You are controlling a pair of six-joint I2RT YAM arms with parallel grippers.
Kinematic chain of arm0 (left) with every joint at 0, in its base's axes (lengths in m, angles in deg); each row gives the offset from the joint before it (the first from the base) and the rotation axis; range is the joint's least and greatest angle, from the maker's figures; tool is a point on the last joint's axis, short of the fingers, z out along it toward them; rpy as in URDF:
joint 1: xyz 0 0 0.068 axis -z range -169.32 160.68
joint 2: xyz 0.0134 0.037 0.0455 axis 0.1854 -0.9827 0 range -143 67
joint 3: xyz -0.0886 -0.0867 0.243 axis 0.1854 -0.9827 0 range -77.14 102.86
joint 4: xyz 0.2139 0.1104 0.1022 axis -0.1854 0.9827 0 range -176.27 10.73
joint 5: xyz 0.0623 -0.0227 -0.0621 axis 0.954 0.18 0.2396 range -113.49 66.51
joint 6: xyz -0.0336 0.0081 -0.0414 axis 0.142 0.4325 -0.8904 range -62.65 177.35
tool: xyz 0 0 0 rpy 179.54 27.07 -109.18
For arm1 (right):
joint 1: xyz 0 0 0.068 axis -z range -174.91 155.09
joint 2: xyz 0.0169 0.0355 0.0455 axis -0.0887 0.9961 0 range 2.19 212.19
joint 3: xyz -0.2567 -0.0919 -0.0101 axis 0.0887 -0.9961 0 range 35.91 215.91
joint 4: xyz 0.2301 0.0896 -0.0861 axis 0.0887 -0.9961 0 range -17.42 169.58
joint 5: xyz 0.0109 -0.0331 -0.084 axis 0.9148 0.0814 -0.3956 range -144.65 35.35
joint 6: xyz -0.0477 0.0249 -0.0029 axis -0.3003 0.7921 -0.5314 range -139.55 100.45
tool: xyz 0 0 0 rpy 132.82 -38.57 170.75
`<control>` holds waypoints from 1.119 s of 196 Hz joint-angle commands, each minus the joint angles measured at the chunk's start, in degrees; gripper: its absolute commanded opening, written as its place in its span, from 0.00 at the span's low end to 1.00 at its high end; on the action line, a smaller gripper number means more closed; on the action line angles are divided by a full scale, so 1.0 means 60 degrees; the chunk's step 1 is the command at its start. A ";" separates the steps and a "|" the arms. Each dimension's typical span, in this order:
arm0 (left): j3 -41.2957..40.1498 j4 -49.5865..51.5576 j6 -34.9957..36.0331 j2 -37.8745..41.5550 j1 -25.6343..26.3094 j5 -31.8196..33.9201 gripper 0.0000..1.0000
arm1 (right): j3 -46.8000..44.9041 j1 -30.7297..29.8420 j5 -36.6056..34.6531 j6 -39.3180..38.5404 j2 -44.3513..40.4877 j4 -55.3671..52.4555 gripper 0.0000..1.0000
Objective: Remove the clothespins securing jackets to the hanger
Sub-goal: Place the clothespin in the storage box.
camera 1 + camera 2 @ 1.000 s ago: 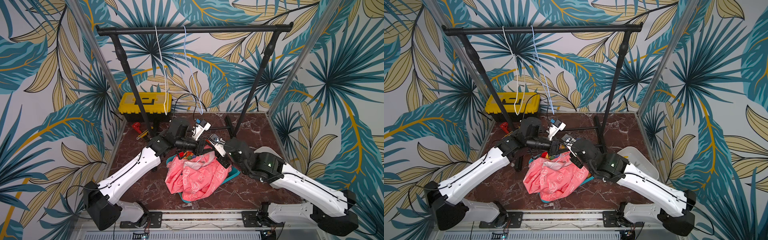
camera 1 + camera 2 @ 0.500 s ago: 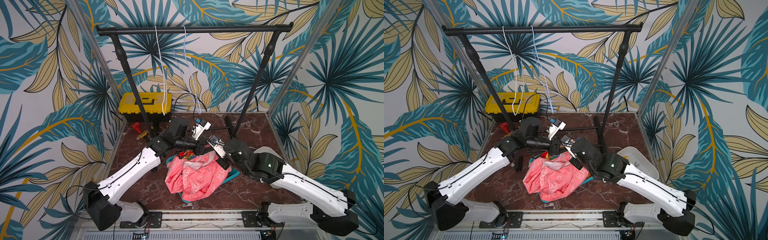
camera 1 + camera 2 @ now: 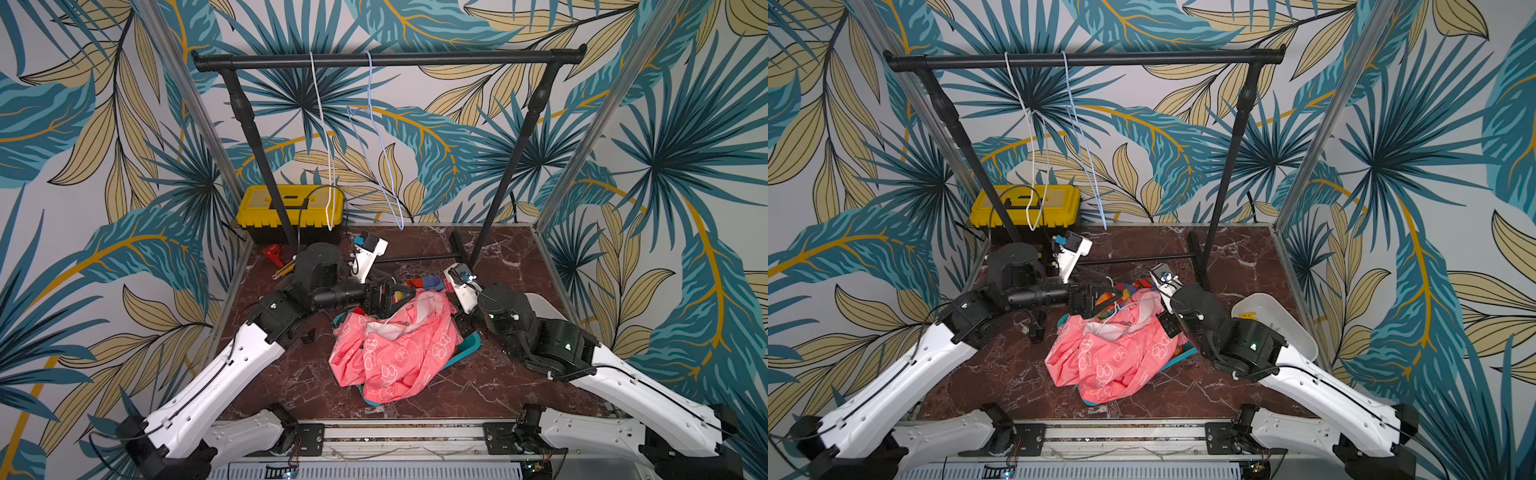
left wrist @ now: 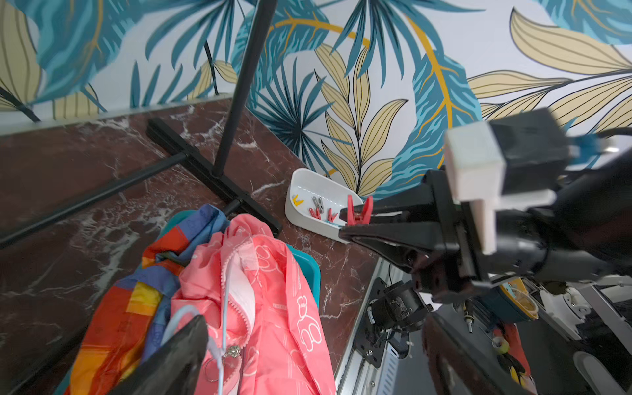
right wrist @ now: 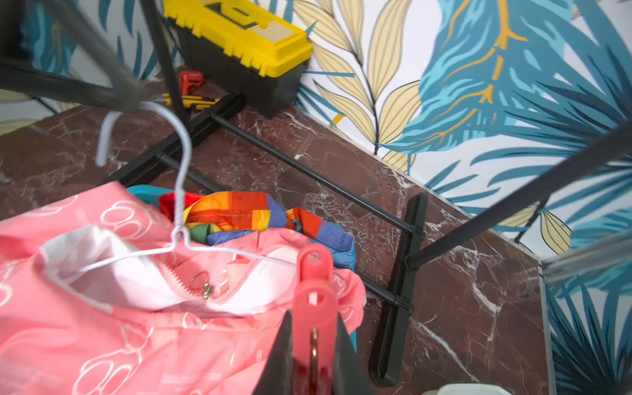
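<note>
The pink bear-print jacket (image 3: 395, 353) lies heaped over a teal basket (image 3: 467, 349), with the rainbow-striped jacket (image 5: 246, 212) behind it. A pale wire hanger (image 5: 178, 191) sits in the pink collar, and its hook rests over one finger (image 5: 102, 68) of my left gripper. My left gripper (image 4: 313, 342) is open above the pink jacket, with nothing between its fingers. My right gripper (image 5: 313, 321) is shut on a red-pink clothespin (image 5: 313, 294) just off the jacket's shoulder. The left wrist view shows that clothespin (image 4: 359, 213) at the right fingertips.
A white bin (image 4: 307, 181) at the right wall holds yellow, grey and red clothespins. Two bare hangers (image 3: 328, 166) hang from the black rack rail (image 3: 386, 60). The rack's base bars (image 5: 396, 290) cross the table. A yellow toolbox (image 3: 291, 208) stands at the back left.
My left gripper's jaws have opened wide. My right gripper has closed on the red-pink clothespin. My left arm has risen and moved to the left, and my right arm has shifted a little.
</note>
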 commanded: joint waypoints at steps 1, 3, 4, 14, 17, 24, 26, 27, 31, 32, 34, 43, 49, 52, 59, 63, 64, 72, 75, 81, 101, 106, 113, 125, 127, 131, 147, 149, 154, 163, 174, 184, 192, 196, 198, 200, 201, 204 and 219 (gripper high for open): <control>-0.0550 -0.0067 0.0137 0.0870 -0.0043 0.0234 0.98 | -0.0442 0.1085 -0.0669 0.1546 -0.0035 0.0104 0.00; -0.0615 -0.0058 0.0144 0.0923 -0.0043 0.0240 0.98 | -0.0478 0.1386 -0.0650 0.1662 -0.0041 0.0092 0.00; -0.0645 -0.0050 0.0147 0.0969 -0.0043 0.0244 0.98 | -0.0494 0.1515 -0.0640 0.1735 -0.0042 0.0090 0.00; -0.0982 0.0011 0.0203 0.1281 -0.0043 0.0282 0.98 | -0.0691 0.2499 -0.0516 0.2453 -0.0018 -0.0052 0.00; -0.1078 0.0035 0.0240 0.1359 -0.0043 0.0288 0.98 | -0.0743 0.2794 -0.0476 0.2680 0.0013 -0.0089 0.00; -0.1332 0.0135 0.0325 0.1501 -0.0043 0.0390 0.98 | -0.0886 0.3493 -0.0410 0.3189 0.0074 -0.0204 0.00; -0.1396 0.0164 0.0326 0.1535 -0.0043 0.0422 0.98 | -0.0930 0.3677 -0.0369 0.3333 0.0103 -0.0234 0.00; -0.1431 0.0179 0.0327 0.1546 -0.0043 0.0437 0.98 | -0.0954 0.3759 -0.0345 0.3391 0.0118 -0.0249 0.00; -0.1556 0.0250 0.0340 0.1593 -0.0043 0.0553 0.98 | -0.1040 0.4167 -0.0199 0.3642 0.0168 -0.0281 0.00; -0.1585 0.0266 0.0348 0.1604 -0.0043 0.0569 0.98 | -0.1068 0.4289 -0.0165 0.3722 0.0173 -0.0287 0.00; -0.1639 0.0296 0.0361 0.1627 -0.0043 0.0599 0.98 | -0.1115 0.4484 -0.0081 0.3847 0.0216 -0.0310 0.00; -0.1877 0.0408 0.0434 0.1693 -0.0043 0.0696 0.98 | -0.1347 0.5358 0.0240 0.4405 0.0385 -0.0424 0.00; -0.2065 0.0425 0.0444 0.1741 -0.0043 0.0712 0.98 | -0.1507 0.5933 0.0369 0.4742 0.0512 -0.0491 0.00; -0.2138 0.0424 0.0433 0.1768 -0.0043 0.0737 0.98 | -0.1611 0.6237 0.0470 0.4876 0.0572 -0.0498 0.00; -0.2306 0.0413 0.0424 0.1810 -0.0043 0.0812 0.98 | -0.1915 0.6909 0.0785 0.5184 0.0687 -0.0426 0.00; -0.2382 0.0413 0.0436 0.1817 -0.0043 0.0817 0.98 | -0.2110 0.7343 0.1062 0.5340 0.0736 -0.0321 0.00; -0.2401 0.0413 0.0440 0.1818 -0.0043 0.0818 0.98 | -0.2182 0.7474 0.1139 0.5376 0.0742 -0.0293 0.00; -0.2532 0.0419 0.0461 0.1816 -0.0043 0.0817 0.98 | -0.2648 0.8317 0.1771 0.5617 0.0814 0.0025 0.00; -0.2563 0.0412 0.0468 0.1807 -0.0043 0.0811 0.98 | -0.2819 0.8624 0.2024 0.5723 0.0866 0.0140 0.00; -0.2653 0.0411 0.0480 0.1822 -0.0043 0.0832 0.98 | -0.3161 0.9211 0.2430 0.5897 0.0956 0.0361 0.00; -0.2810 0.0413 0.0509 0.1886 -0.0043 0.0849 0.98 | -0.4021 1.0679 0.3257 0.6286 0.1376 0.1075 0.05; -0.2831 0.0406 0.0524 0.1894 -0.0043 0.0845 0.98 | -0.4208 1.0933 0.3397 0.6311 0.1449 0.1298 0.09; -0.2856 0.0413 0.0558 0.1914 -0.0043 0.0843 0.98 | -0.4410 1.1204 0.3555 0.6342 0.1536 0.1571 0.15; -0.2901 0.0413 0.0590 0.1932 -0.0043 0.0925 0.98 | -0.4498 1.1450 0.3726 0.6308 0.1707 0.1741 0.28; -0.2909 0.0413 0.0590 0.1928 -0.0043 0.0944 0.98 | -0.4484 1.1463 0.3723 0.6310 0.1742 0.1730 0.30; -0.2918 0.0409 0.0603 0.1928 -0.0043 0.0985 0.98 | -0.4455 1.1485 0.3683 0.6307 0.1789 0.1708 0.35; -0.2988 0.0413 0.0649 0.1938 -0.0043 0.0996 0.98 | -0.4392 1.1545 0.3433 0.6415 0.1823 0.1629 0.57; -0.2986 0.0410 0.0667 0.1948 -0.0043 0.0991 0.98 | -0.4396 1.1557 0.3418 0.6436 0.1808 0.1626 0.59; -0.3001 0.0415 0.0664 0.1955 -0.0042 0.0980 0.98 | -0.4395 1.1577 0.3442 0.6467 0.1785 0.1643 0.63; -0.3026 0.0413 0.0682 0.1952 -0.0046 0.0994 0.98 | -0.4385 1.1586 0.3480 0.6496 0.1678 0.1627 0.67; -0.3025 0.0411 0.0677 0.1917 -0.0042 0.1030 0.98 | -0.4260 1.1570 0.3650 0.6464 0.1470 0.1470 0.68; -0.3021 0.0413 0.0698 0.1825 -0.0029 0.0885 0.97 | -0.4073 1.1375 0.3833 0.6259 0.1202 0.1302 0.67; -0.3007 0.0421 0.0679 0.1664 -0.0014 0.0756 0.94 | -0.3877 1.0982 0.3562 0.6007 0.0943 0.1155 0.66; -0.3002 0.0415 0.0667 0.1585 -0.0014 0.0719 0.93 | -0.3736 1.0671 0.3291 0.5846 0.0829 0.1040 0.65; -0.2993 0.0414 0.0657 0.1538 -0.0002 0.0717 0.92 | -0.3653 1.0485 0.3167 0.5773 0.0779 0.0978 0.65; -0.2980 0.0413 0.0651 0.1486 0.0019 0.0716 0.92 | -0.3574 1.0321 0.3055 0.5700 0.0737 0.0911 0.65; -0.2970 0.0413 0.0650 0.1462 0.0025 0.0709 0.91 | -0.3536 1.0245 0.2993 0.5673 0.0713 0.0873 0.65; -0.2966 0.0406 0.0636 0.1387 0.0061 0.0722 0.90 | -0.3410 0.9953 0.2783 0.5569 0.0652 0.0764 0.65; -0.2839 0.0406 0.0672 0.0969 0.0315 0.0902 0.88 | -0.2873 0.8860 0.2310 0.5287 0.0471 0.0375 0.64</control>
